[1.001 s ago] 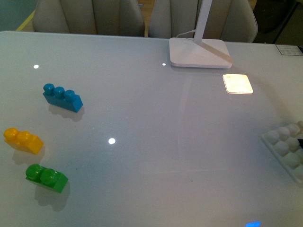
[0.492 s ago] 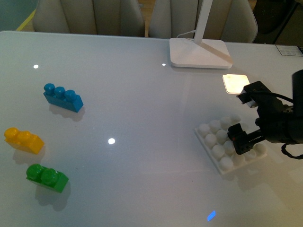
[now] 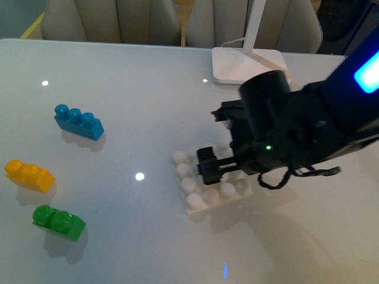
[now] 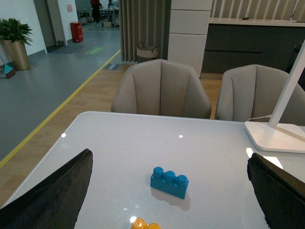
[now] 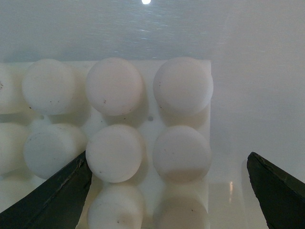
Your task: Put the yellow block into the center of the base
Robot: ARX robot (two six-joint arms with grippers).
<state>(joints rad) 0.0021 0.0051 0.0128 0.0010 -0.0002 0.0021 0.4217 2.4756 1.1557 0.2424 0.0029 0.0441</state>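
Note:
The yellow block (image 3: 28,176) lies near the table's left edge, between a blue three-stud brick (image 3: 79,122) and a green two-stud brick (image 3: 58,222). The white studded base (image 3: 198,188) rests flat near the table's middle. My right gripper (image 3: 218,145) hovers low over its right part, open, with dark fingers (image 3: 207,166) astride the studs. Close up, the base (image 5: 119,119) fills the right wrist view under the right gripper (image 5: 167,155). My left gripper (image 4: 169,157) is open and holds nothing, on the near side of the blue brick (image 4: 169,182). The yellow block (image 4: 145,224) peeks in at that view's edge.
A white lamp foot (image 3: 249,65) with a slanted arm stands at the table's back, right of centre, and my right arm (image 3: 308,130) reaches in from the right below it. Beige chairs (image 4: 162,88) stand beyond the far table edge.
The base has slid left from the table's right edge to near the middle. My right arm came in from the right and moved left with it, its gripper staying over the base.

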